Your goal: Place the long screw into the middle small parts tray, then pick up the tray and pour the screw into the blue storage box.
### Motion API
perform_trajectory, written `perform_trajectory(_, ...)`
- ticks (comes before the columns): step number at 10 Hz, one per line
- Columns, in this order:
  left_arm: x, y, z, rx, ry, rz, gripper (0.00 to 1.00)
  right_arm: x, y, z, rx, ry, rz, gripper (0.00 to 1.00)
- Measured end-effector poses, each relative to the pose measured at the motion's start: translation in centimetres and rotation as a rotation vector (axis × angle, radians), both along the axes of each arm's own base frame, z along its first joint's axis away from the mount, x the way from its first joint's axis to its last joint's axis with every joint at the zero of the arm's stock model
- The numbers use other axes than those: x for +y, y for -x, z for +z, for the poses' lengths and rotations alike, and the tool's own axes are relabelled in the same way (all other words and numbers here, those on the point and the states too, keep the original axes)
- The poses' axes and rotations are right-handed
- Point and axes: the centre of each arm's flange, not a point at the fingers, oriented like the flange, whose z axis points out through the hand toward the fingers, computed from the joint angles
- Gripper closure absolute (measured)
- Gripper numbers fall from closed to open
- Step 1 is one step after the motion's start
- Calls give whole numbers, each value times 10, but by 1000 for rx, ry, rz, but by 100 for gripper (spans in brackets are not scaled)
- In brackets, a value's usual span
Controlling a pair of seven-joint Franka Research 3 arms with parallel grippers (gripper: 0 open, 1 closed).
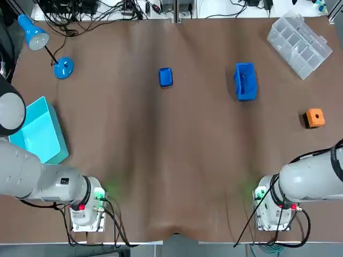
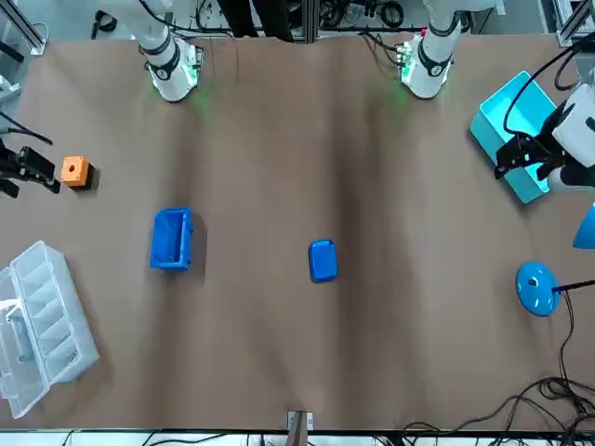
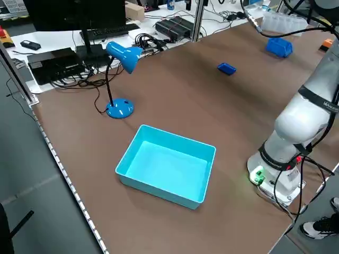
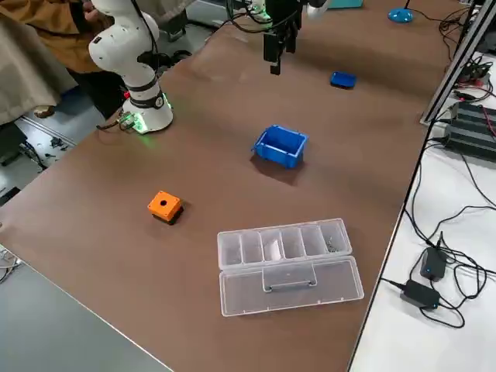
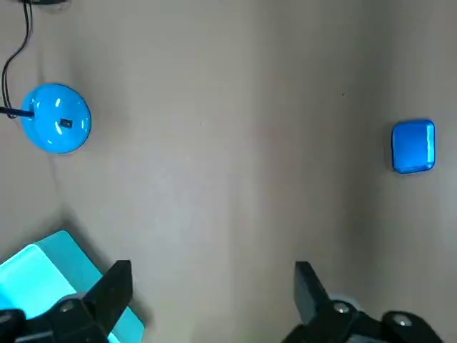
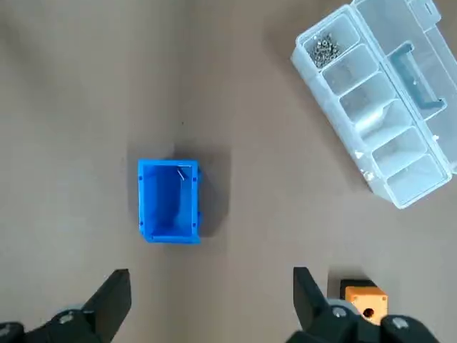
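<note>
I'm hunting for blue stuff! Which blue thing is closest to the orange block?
The open blue storage box, next along from the orange block. The small blue tray is farther, in the middle; the turquoise bin and blue lamp farthest.

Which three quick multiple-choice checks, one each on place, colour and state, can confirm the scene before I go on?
1. The cyan box sits:
A. at the robot's left
B. at the robot's right
C. at the centre

2. The block is:
A. green
B. orange
C. white

3. The right gripper is:
A. open, empty
B. shut, empty
C. shut on the block

Answers:
1 A, since it lies at the top view's left edge.
2 B, since it shows orange in every view that holds it.
3 A, since its wrist view shows a wide gap with nothing in it.
</note>
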Motion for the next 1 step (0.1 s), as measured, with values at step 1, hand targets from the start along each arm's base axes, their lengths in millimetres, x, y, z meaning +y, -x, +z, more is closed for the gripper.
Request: perform_trajectory(1,0,0,1,-1,0,0,0,-1,2,0,8,11,1,0)
